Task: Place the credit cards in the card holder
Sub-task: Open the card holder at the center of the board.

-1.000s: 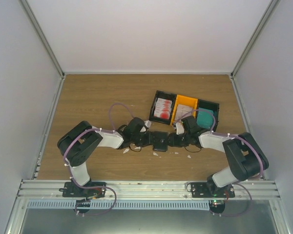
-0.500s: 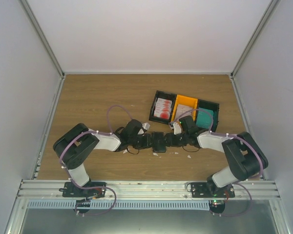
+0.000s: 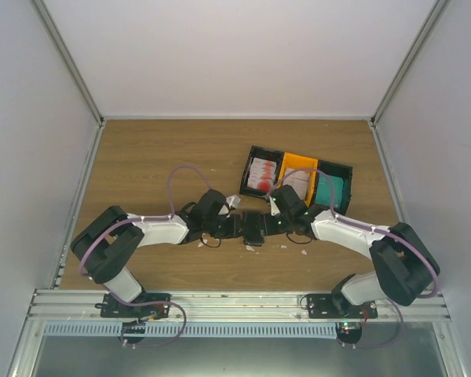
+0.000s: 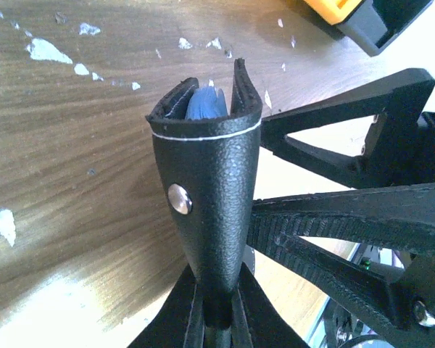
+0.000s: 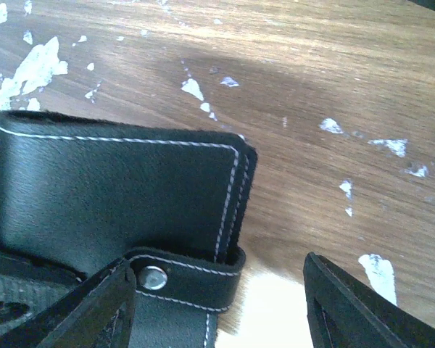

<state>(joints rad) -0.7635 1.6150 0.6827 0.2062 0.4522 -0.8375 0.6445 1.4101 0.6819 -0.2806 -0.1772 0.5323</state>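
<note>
The black card holder (image 3: 253, 226) sits at the table's centre between both grippers. My left gripper (image 3: 232, 227) is shut on one end of it. In the left wrist view the card holder (image 4: 206, 181) stands edge-on out of my left gripper (image 4: 219, 308), folded, with blue showing inside its top. My right gripper (image 3: 278, 223) is open at the other end. In the right wrist view the card holder's (image 5: 116, 192) snap strap lies between the spread fingers of my right gripper (image 5: 216, 264). The credit cards lie in bins: red-and-white (image 3: 261, 174), whitish (image 3: 300, 182), teal (image 3: 330, 189).
A row of three bins, black (image 3: 255, 152), yellow (image 3: 298, 162) and black (image 3: 347, 172), stands behind my right gripper. White crumbs (image 5: 192, 88) are scattered on the wooden table around the card holder. The enclosure walls rise on three sides.
My left gripper has shut on the card holder and my right gripper has opened off it. Both arms and the holder shifted slightly left, and both grippers rose a little.
</note>
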